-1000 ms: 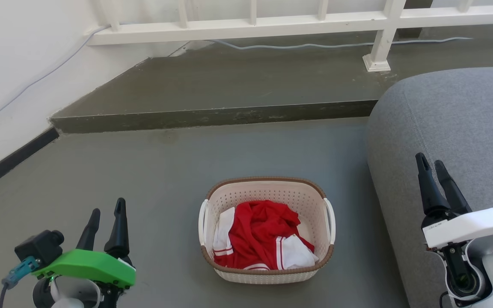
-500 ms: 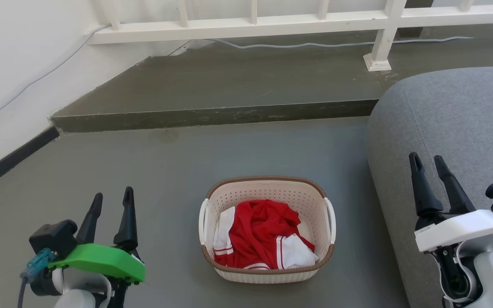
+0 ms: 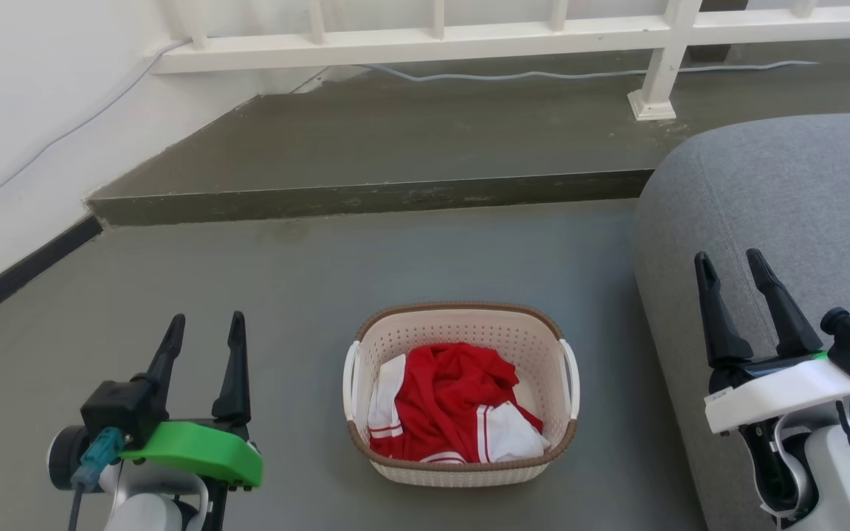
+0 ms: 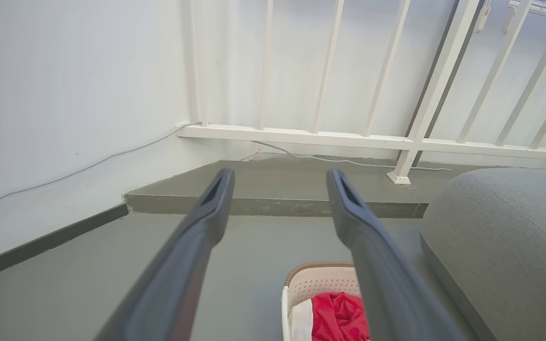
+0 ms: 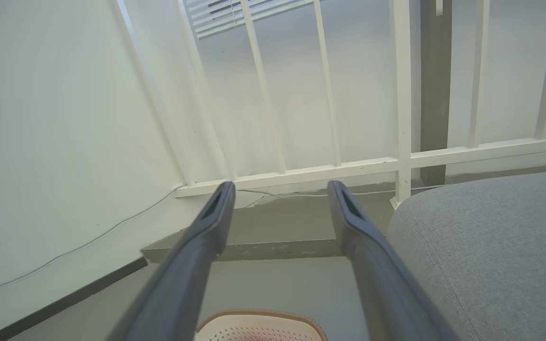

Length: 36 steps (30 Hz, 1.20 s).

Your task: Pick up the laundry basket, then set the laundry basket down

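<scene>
Faint print on right gripper (image 3: 727, 254) housing, too small to read. Laundry basket (image 3: 462, 324) on grey floor (image 3: 285, 280), red-and-white garment (image 3: 447, 398) inside, between both grippers, touching neither. Since a second ago: left gripper (image 3: 206, 317) nearer the basket, fingers still spread wide; right gripper shifted leftward before the grey sofa (image 3: 786, 192), fingers still parted.

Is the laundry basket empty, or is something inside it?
Not empty: the laundry basket holds crumpled red and white clothing.
</scene>
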### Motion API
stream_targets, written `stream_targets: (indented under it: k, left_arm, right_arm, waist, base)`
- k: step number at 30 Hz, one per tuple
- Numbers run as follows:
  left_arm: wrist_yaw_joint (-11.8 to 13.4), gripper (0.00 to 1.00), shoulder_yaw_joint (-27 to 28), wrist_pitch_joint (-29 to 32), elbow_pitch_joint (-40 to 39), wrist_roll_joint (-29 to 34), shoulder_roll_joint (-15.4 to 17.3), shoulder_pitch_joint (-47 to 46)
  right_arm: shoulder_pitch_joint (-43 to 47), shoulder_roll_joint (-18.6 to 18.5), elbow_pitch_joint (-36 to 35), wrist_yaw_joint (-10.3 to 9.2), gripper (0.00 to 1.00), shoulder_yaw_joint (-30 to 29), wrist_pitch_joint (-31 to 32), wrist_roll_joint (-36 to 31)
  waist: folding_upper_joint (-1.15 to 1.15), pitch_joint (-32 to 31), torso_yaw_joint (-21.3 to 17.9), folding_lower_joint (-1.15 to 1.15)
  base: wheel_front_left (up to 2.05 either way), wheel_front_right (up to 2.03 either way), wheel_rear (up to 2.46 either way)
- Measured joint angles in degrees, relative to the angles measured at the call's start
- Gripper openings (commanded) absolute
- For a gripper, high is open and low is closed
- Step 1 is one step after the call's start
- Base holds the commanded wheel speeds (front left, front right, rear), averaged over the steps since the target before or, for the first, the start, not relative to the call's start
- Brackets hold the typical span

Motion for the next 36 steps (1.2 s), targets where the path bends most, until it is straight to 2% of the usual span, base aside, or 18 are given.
stream_targets:
  k: [8, 25, 36]
  left_arm:
    - [0.0, 1.0, -0.5, -1.7, -0.6, 5.8, -0.4, -0.1]
    - [-0.1, 1.0, 0.4, -1.7, -0.5, 5.9, -0.8, -0.1]
    - [-0.5, 1.0, 0.9, -1.7, -1.3, 6.0, -0.9, -0.7]
  right_arm:
    - [0.0, 0.0, -0.5, 0.02, 1.0, 0.3, -1.7, -5.9]
    - [0.0, 1.3, 0.4, 0.09, 1.0, -1.4, -1.7, -5.9]
    - [0.0, 1.5, 0.3, 0.16, 1.0, -2.1, -1.7, -5.9]
  waist:
    - [0.0, 0.2, -0.1, 0.0]
    - [0.0, 0.1, -0.4, 0.0]
    - [0.0, 3.1, -1.0, 0.0]
  base:
    - [0.0, 0.0, 0.0]
    - [0.0, 0.0, 0.0]
    - [0.0, 0.0, 0.0]
